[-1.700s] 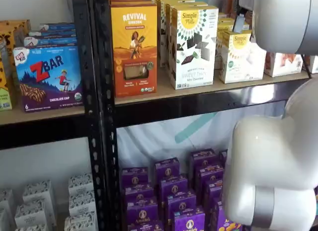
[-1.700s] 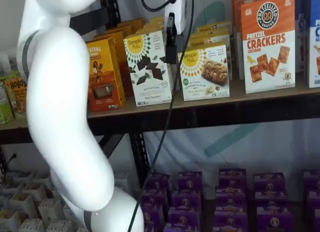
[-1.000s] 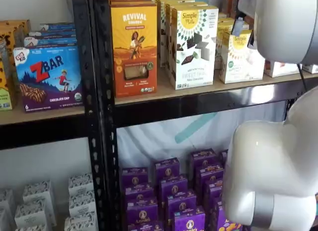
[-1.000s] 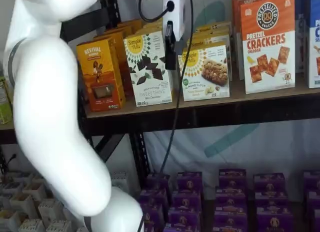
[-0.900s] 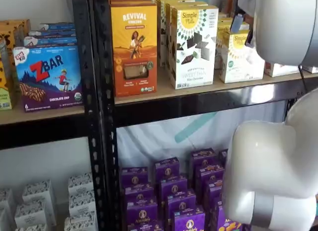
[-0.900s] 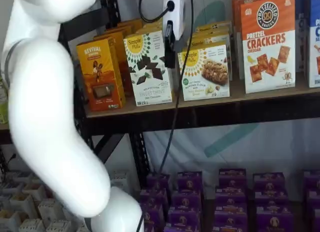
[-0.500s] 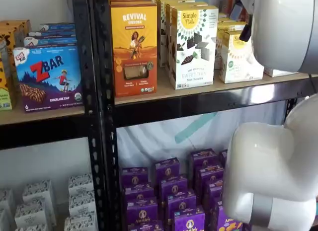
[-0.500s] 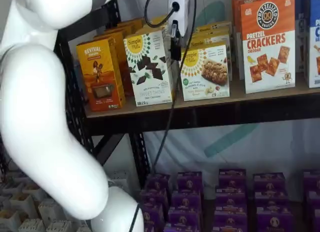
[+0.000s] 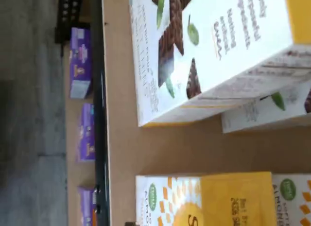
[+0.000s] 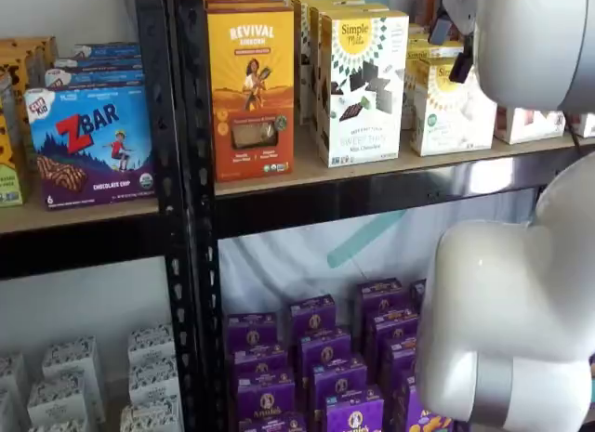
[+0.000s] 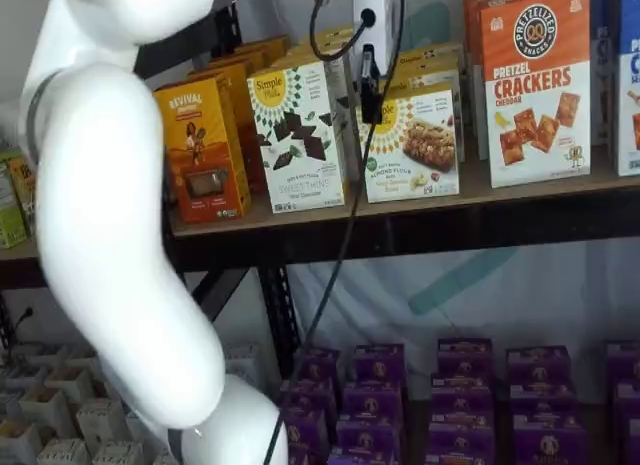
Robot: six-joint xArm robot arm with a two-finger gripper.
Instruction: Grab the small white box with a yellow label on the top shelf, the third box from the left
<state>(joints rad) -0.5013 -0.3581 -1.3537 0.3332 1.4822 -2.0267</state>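
We're hovering hand point(image 11: 371, 95) right at front upper corner of small white box point(image 11: 415, 147). Fingers showing side-on, can't tell if spread or pressed together. Box sitting untouched on top shelf point(image 11: 420, 225), just beside taller chocolate box point(image 11: 298, 135). Approach looking mostly done; grip and pull-out left, we reckon.

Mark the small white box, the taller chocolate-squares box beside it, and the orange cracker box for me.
small white box point(image 11: 412, 145), a shelf view, front label.
taller chocolate-squares box point(image 11: 297, 135), a shelf view, front face.
orange cracker box point(image 11: 535, 85), a shelf view, front face.
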